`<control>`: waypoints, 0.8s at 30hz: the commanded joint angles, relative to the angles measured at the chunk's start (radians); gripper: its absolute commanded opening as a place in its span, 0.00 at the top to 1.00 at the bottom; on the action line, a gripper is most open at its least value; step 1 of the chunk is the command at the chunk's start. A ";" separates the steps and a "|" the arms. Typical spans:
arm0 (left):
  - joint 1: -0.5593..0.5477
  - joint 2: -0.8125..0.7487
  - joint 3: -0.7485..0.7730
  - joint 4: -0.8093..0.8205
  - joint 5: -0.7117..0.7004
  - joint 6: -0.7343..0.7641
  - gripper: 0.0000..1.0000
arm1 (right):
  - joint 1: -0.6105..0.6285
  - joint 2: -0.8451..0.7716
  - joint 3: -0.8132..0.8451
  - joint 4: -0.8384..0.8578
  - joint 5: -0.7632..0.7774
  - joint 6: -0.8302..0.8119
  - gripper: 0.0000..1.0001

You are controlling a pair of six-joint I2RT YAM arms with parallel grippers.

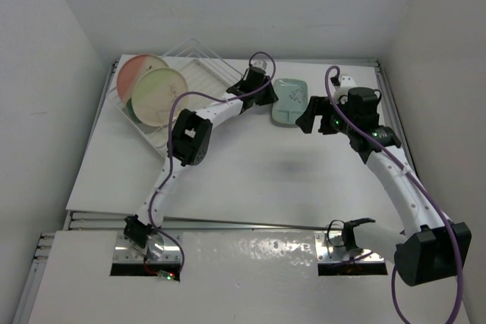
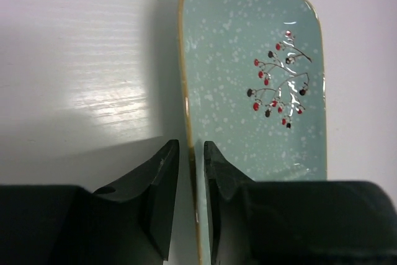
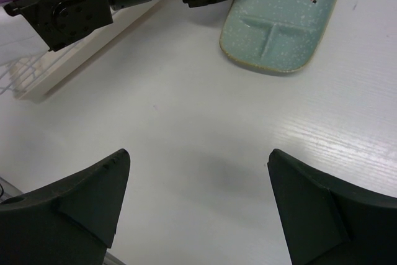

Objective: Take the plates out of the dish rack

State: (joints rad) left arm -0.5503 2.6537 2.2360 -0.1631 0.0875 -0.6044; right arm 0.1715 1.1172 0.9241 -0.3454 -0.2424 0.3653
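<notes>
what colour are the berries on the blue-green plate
Red and black, on the plate; left wrist view.

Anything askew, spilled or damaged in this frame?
Nothing spilled or broken. The dish rack sits skewed to the table edges, the pink plate and yellow-green plate overlapping at its left end. The blue-green plate lies flat on the table, the fingers of the left gripper straddling its rim.

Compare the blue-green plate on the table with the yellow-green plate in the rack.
The blue-green plate is a rounded rectangle; the yellow-green plate is round. The blue-green plate is speckled with white; the yellow-green plate is two-toned, green and cream. The blue-green plate lies on the table; the yellow-green plate sits in the dish rack.
</notes>
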 commanded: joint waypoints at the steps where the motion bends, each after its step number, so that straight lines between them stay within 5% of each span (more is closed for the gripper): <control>1: 0.001 0.002 0.039 0.042 -0.051 0.055 0.78 | -0.007 -0.010 0.025 0.009 0.005 -0.017 0.09; 13: -0.002 -0.024 0.036 0.071 0.001 0.075 0.75 | -0.007 -0.003 0.024 0.008 -0.003 -0.023 0.09; 17: -0.007 -0.029 0.017 0.054 -0.011 0.042 0.94 | -0.007 -0.002 0.022 0.009 -0.005 -0.023 0.09; 24: -0.010 -0.038 -0.047 -0.026 0.017 -0.089 1.00 | -0.007 -0.008 0.025 0.013 0.003 -0.031 0.09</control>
State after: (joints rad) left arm -0.5507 2.6514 2.2238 -0.1356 0.0761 -0.6334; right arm 0.1711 1.1175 0.9241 -0.3462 -0.2428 0.3527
